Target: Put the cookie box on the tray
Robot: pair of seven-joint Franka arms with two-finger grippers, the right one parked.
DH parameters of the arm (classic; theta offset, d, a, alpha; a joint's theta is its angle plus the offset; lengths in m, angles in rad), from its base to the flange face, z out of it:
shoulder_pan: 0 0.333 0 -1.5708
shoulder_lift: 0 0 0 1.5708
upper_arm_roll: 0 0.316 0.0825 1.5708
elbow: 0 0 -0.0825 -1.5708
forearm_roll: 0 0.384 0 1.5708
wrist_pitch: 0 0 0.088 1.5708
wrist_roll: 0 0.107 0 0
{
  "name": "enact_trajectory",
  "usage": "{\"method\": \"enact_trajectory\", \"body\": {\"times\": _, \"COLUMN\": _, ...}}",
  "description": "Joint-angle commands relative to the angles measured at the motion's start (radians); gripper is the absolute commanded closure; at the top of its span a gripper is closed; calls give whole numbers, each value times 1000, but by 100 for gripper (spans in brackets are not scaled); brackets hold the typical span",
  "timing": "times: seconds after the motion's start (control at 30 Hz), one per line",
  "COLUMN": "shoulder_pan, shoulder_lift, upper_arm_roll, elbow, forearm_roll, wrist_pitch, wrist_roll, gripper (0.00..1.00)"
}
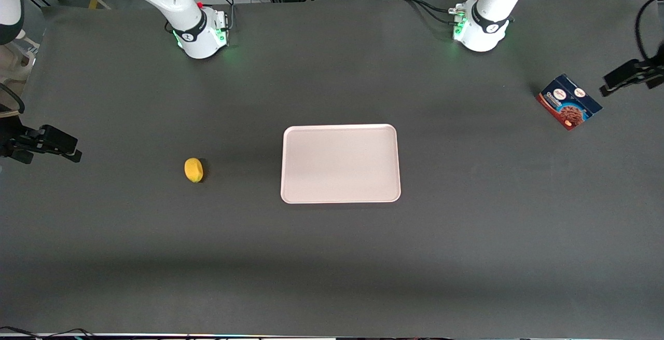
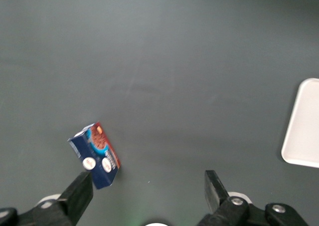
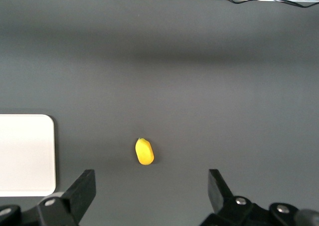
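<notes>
Gripper hovers wide above dark table near cookie box.

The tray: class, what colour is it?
The tray is plain pale pinkish-white, best seen in the front view. The hand is open near the cookie box.

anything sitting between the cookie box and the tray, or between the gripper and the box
Nothing visible. The cookie box sits toward the working arm's end of the table, with only bare mat between it and the tray. The gripper is open and close beside the box, nothing between them. The yellow object lies toward the parked arm's end.
</notes>
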State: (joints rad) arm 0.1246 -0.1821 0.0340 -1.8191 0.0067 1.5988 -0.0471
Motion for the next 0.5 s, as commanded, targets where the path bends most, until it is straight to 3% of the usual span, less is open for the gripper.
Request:
{"method": "enact_trajectory", "body": {"times": 0.0, "shoulder_pan": -5, "shoulder_lift": -72, "upper_arm_roll": 104, "elbow": -94, "forearm_roll": -11, "wrist_pitch": 0, "wrist_roll": -62, "gripper": 0}}
{"method": "enact_trajectory", "body": {"times": 0.27, "shoulder_pan": -3, "shoulder_lift": -103, "upper_arm_roll": 139, "elbow": -173, "forearm_roll": -10, "wrist_pitch": -3, "wrist_roll": -203, "gripper": 0}}
{"method": "enact_trajectory", "body": {"times": 0.47, "shoulder_pan": 0, "shoulder_lift": -126, "upper_arm_roll": 141, "elbow": -265, "forearm_roll": 47, "wrist_pitch": 52, "wrist_roll": -203, "gripper": 0}}
